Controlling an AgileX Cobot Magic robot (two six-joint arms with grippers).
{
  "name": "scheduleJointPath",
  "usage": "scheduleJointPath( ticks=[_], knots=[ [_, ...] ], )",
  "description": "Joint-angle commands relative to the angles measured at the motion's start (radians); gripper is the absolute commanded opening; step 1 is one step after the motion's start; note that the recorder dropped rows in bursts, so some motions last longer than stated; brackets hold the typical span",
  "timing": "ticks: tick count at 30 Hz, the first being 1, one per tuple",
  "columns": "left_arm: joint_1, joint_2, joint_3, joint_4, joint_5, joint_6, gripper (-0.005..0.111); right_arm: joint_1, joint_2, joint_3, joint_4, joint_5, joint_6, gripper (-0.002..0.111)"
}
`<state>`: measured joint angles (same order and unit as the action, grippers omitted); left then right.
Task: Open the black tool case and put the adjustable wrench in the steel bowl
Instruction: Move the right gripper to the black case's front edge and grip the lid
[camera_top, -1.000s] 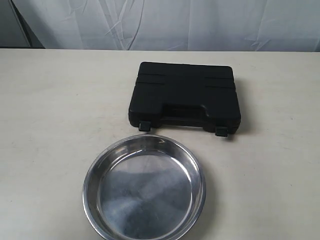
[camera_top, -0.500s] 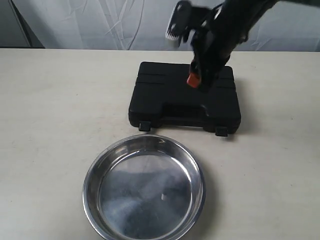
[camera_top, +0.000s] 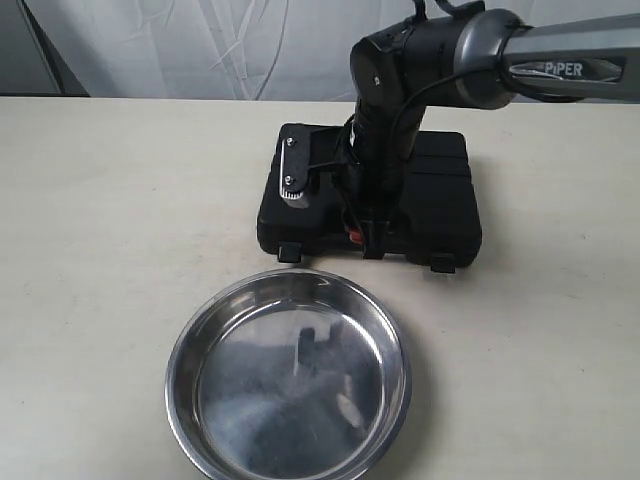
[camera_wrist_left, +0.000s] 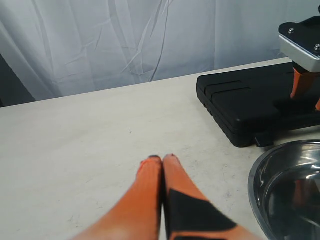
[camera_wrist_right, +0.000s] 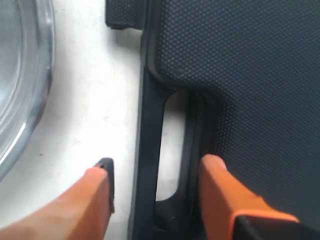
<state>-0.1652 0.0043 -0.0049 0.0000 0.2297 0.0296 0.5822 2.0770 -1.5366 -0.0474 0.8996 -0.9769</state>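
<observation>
The black tool case (camera_top: 430, 190) lies shut at the middle of the table, handle and two latches facing the steel bowl (camera_top: 288, 375). My right gripper (camera_top: 362, 240) has come down at the case's front edge. In the right wrist view it (camera_wrist_right: 156, 167) stands open, straddling the case's handle bar (camera_wrist_right: 148, 150), one finger over the table, the other over the lid (camera_wrist_right: 240, 75). The bowl's rim (camera_wrist_right: 30, 75) is beside it. My left gripper (camera_wrist_left: 162, 159) is shut with nothing in it, well above the bare table, left of the case (camera_wrist_left: 245, 102) and the bowl (camera_wrist_left: 287, 190). The adjustable wrench is hidden.
A white curtain (camera_top: 200, 45) hangs behind the table's far edge. The right arm (camera_top: 470, 60) reaches in from the upper right, above the case. The bowl (camera_top: 288, 375) holds nothing but reflections.
The right arm came in from the upper right and dropped from above the lid to the case's front edge, its fingers now astride the handle. The case and bowl have not moved.
</observation>
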Motion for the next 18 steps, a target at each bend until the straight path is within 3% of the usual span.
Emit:
scheduleJointPath(
  ticks=[1,18],
  knots=[
    [-0.007,-0.004,0.005,0.000,-0.005,0.000,0.000,0.002,0.019,-0.007,-0.014,-0.011,0.009,0.050],
    [-0.007,-0.004,0.005,0.000,-0.005,0.000,0.000,0.002,0.086,-0.007,-0.014,-0.066,0.009,0.050]
  ],
)
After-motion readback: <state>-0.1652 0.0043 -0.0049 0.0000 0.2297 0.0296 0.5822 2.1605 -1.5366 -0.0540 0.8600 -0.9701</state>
